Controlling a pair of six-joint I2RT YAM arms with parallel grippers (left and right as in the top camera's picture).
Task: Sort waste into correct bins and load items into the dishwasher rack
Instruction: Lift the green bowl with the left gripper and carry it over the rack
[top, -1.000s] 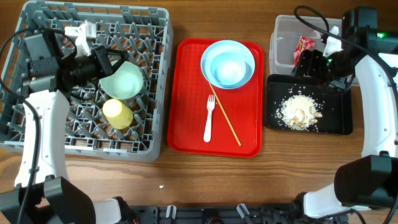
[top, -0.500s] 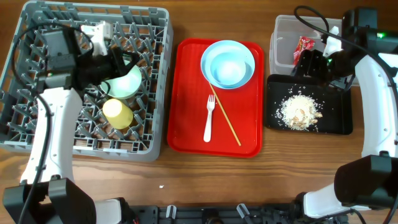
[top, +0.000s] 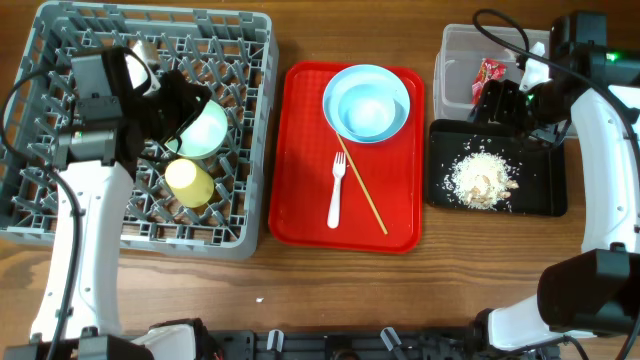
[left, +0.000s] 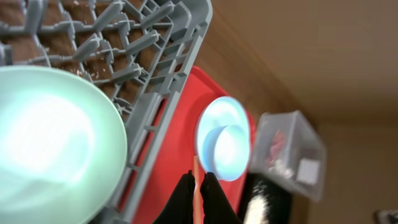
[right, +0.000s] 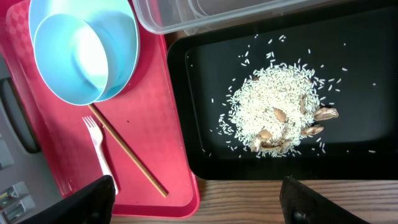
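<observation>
Jaws clenched on the left gripper (left: 196, 196), apparently empty, by the pale bowl (top: 203, 130) in the rack (top: 150, 243); right gripper (right: 199, 191) gapes wide above the black tray (right: 373, 74).

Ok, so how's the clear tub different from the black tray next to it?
The tub is see-through; the black tray is opaque. The tub holds a red wrapper; the black tray holds pale scraps. The tub lies farther from the robot, the black tray just in front of it. Both are rectangular and sit to the right of the red tray.
</observation>
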